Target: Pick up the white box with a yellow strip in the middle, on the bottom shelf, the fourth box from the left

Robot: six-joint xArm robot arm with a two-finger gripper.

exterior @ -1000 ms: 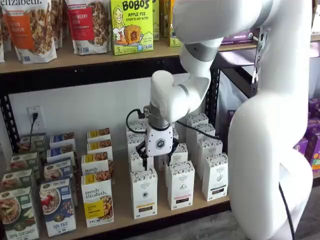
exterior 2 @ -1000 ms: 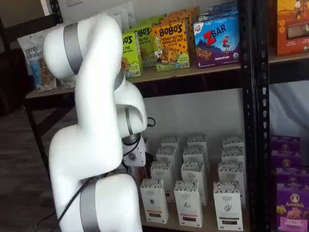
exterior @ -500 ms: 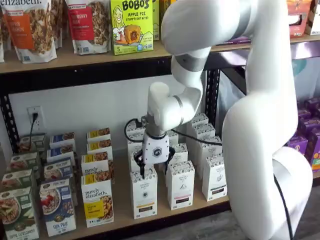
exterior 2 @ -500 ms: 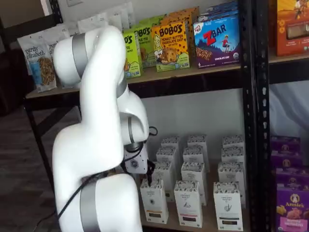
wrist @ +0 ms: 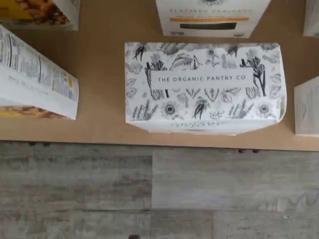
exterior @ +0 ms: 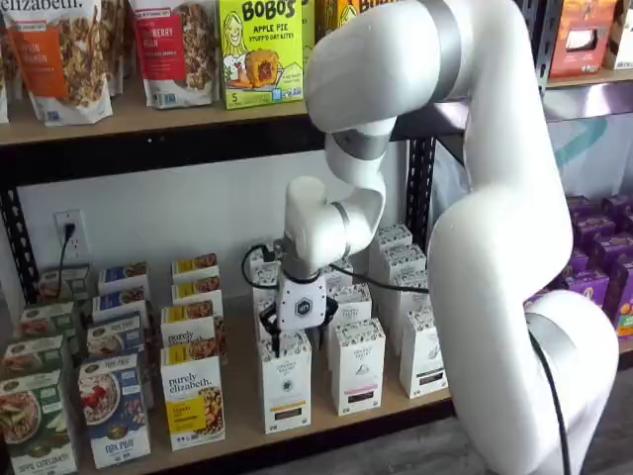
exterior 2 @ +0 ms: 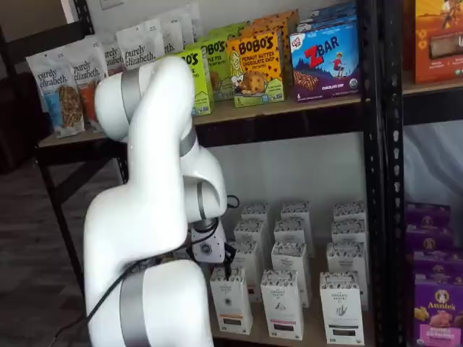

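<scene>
The white box (exterior: 285,381) stands in the front row of the bottom shelf (exterior: 242,391), just right of a purely elizabeth box (exterior: 193,401). In the wrist view its black flower-patterned top (wrist: 204,82) reads "The Organic Pantry Co" and sits at the edge of the shelf board (wrist: 99,69). My gripper (exterior: 295,341) hangs straight down just above this box, open, with a black finger at each side of the box top and nothing held. In the other shelf view the gripper (exterior 2: 226,266) shows mostly behind the arm, above the same box (exterior 2: 231,300). The wrist view shows no fingers.
Like white cartons (exterior: 356,366) stand close to the right and in rows behind. One carton behind bears an orange strip (wrist: 209,20). Granola boxes (exterior: 114,406) fill the left of the shelf. The upper board (exterior: 148,119) carries bags and Bobo's boxes. Grey floor (wrist: 159,194) lies below the shelf's edge.
The gripper has come down to just above the front white box. The fingers have stayed open.
</scene>
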